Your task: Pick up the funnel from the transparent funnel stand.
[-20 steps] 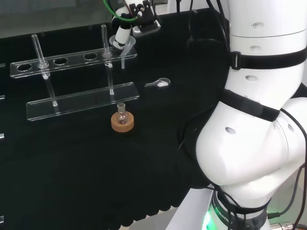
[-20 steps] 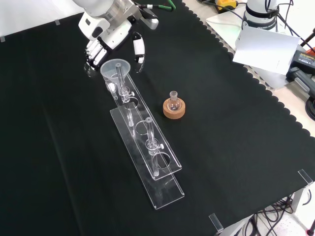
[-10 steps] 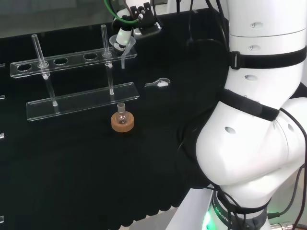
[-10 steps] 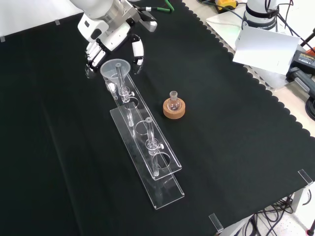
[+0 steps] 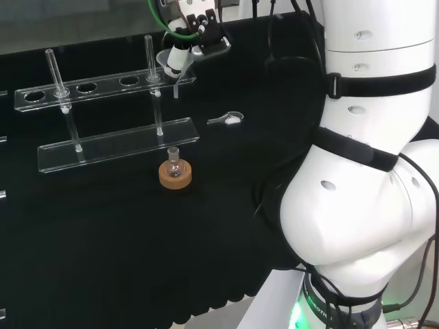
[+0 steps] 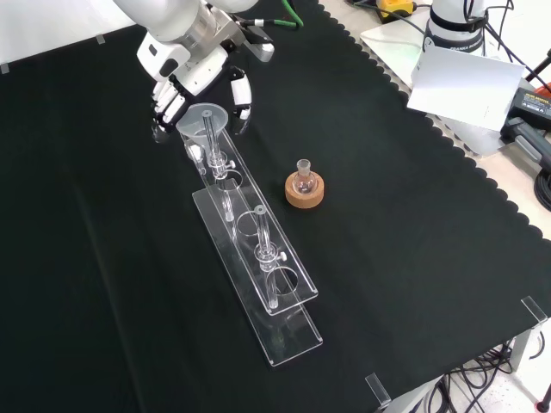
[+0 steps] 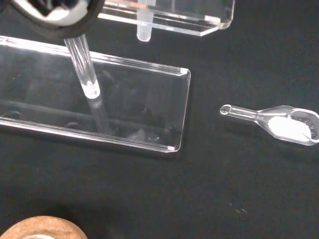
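Observation:
The clear funnel (image 6: 205,120) sits in the end hole of the transparent stand's upper shelf (image 6: 269,274), and its stem (image 5: 176,88) hangs down through the hole. My hand (image 6: 185,69) is right behind it in the front view. The fingers (image 6: 166,100) stand open on one side of the cone and the thumb (image 6: 238,96) on the other, not yet closed on the rim. In the head view the hand (image 5: 195,27) covers part of the funnel (image 5: 164,59). In the wrist view the stem's tip (image 7: 143,33) pokes below the shelf, above the stand's base plate (image 7: 124,114).
A small flask on a cork ring (image 6: 304,189) stands beside the stand in the front view, also seen as the flask (image 5: 174,170). A clear spoon with white powder (image 7: 281,122) lies on the cloth near the stand's end, visible as the spoon (image 5: 228,120). Two upright rods (image 5: 53,68) rise from the stand.
The thumb has come in a little but is still clear of the funnel's rim, and the hand has sunk a little. In the head view the funnel's cone has stayed where it was. The stand has not moved.

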Motion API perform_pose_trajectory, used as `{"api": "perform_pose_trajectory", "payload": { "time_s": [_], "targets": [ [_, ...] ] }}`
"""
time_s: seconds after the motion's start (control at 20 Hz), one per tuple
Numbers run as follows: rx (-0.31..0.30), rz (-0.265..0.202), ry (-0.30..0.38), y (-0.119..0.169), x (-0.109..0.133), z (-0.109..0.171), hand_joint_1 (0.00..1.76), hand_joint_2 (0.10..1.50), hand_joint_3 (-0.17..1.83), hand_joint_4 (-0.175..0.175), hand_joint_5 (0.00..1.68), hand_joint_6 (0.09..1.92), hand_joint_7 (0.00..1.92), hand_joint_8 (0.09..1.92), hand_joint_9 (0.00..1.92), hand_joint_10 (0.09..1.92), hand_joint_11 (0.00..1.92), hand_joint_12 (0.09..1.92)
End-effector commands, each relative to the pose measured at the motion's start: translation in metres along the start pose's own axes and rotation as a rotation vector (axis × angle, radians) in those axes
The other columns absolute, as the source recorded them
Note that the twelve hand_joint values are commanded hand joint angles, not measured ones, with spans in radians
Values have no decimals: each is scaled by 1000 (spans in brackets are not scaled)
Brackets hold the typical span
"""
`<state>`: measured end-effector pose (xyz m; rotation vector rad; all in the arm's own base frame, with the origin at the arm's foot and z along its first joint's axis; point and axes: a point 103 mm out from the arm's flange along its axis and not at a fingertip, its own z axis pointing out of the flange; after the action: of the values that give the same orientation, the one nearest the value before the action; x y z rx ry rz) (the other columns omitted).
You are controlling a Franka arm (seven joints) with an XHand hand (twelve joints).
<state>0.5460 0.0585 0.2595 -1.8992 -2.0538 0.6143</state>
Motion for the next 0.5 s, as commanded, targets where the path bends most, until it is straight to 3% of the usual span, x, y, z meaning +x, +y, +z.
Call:
{"api": "perform_pose_trajectory", "payload": {
  "time_s": [0.05, 0.2, 0.35, 0.5],
  "targets": [
    [-8, 7, 7, 1, 0, 3, 803, 590, 539, -7, 223, 87, 88, 717, 380, 755, 312, 1521],
    [-51, 27, -2, 1, 1, 3, 799, 604, 561, -17, 299, 87, 206, 734, 503, 703, 361, 1489],
    [-125, 72, -16, -2, 2, 0, 789, 682, 580, -42, 524, 101, 541, 734, 806, 597, 507, 1392],
    [-230, 98, -58, -9, 3, -7, 774, 792, 576, -52, 777, 439, 794, 690, 1025, 465, 650, 1299]
  ]
}}
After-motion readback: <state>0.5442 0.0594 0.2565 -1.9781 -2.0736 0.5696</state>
